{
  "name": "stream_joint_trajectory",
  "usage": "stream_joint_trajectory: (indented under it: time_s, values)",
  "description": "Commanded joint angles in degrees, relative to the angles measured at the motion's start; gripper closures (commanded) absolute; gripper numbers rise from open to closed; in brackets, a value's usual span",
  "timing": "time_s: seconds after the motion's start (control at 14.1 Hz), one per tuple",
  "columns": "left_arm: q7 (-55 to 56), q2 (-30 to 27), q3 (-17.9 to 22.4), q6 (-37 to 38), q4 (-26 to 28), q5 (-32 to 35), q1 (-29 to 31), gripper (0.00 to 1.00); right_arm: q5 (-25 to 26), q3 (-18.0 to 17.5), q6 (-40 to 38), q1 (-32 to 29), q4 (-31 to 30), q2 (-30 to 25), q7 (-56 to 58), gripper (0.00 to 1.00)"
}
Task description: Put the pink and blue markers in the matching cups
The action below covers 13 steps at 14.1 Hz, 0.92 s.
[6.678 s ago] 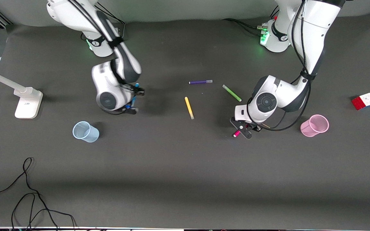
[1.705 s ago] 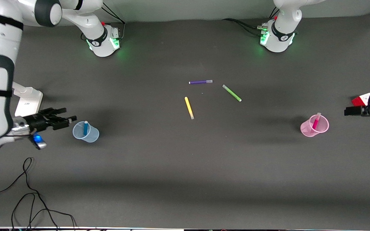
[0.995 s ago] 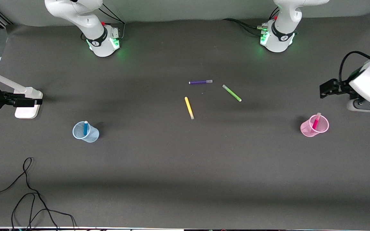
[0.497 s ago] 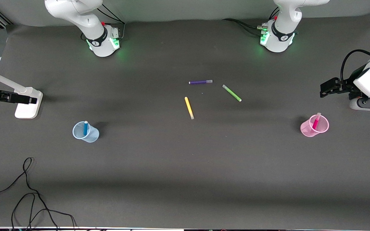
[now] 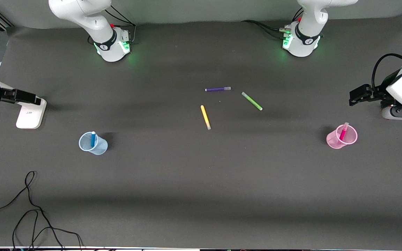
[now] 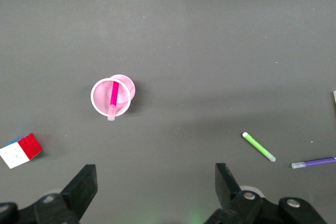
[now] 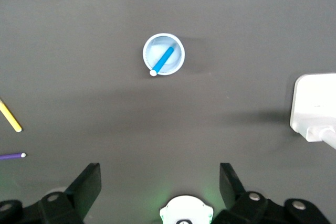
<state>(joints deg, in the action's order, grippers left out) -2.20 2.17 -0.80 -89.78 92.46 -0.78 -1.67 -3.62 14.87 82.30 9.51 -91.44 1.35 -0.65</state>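
Two robot arms are raised high at either end of a dark grey table (image 5: 194, 181), each with its claw spread wide and holding nothing. In the front view the left gripper (image 5: 358, 94) hangs over the left arm's end of the table, and the right gripper (image 5: 23, 97) hangs over a white stand (image 5: 30, 113) at the right arm's end.

Next in size, the pink cup (image 5: 341, 136) stands upright toward the left arm's end with the pink marker (image 5: 343, 131) leaning inside it, pale tip above the rim. The blue cup (image 5: 92, 143) stands toward the right arm's end with the blue marker (image 5: 92, 138) inside, also leaning.

Smallest, a yellow pen (image 5: 205, 117), green pen (image 5: 252, 101) and purple pen (image 5: 217, 89) lie loose mid-table, well apart from both cups.

Both markers appear to be placed, so the task looks complete. Judging from this, the next move calls only for both arms to park clear without touching the cups.
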Motion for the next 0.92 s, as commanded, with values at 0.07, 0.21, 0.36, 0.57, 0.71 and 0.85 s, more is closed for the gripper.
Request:
stream_joint_trajectory:
  time_s: [0.07,0.21,0.36,0.57,0.71,0.85]
  values:
    - [0.00,-1.82,0.18,-0.05,1.58,0.69,-0.09,0.01,2.30,-14.23,6.90,-11.24,-14.89,-13.20,0.82,0.00]
    - [0.00,-1.82,0.18,0.30,1.58,0.70,-0.09,0.01,1.77,-16.63,7.44,-13.12,-12.91,-12.52,0.92,0.00]
    - [0.00,-1.74,0.18,0.30,1.58,0.69,-0.09,0.01,2.21,-17.07,7.44,-10.76,-11.14,-11.11,0.92,0.00]
    - [0.09,-1.47,0.18,0.22,1.24,0.61,-0.09,0.00,2.21,-16.02,6.74,-7.94,-8.67,-9.26,1.79,0.00]
    - [0.09,-1.30,0.18,0.30,1.23,0.69,-0.09,0.00,2.30,-12.08,6.74,-4.52,-8.24,-9.26,2.84,0.00]
    - [0.09,-1.30,0.18,0.04,1.15,0.69,-0.09,0.00,2.30,-11.45,6.74,-4.33,-7.27,-8.65,4.08,0.00]
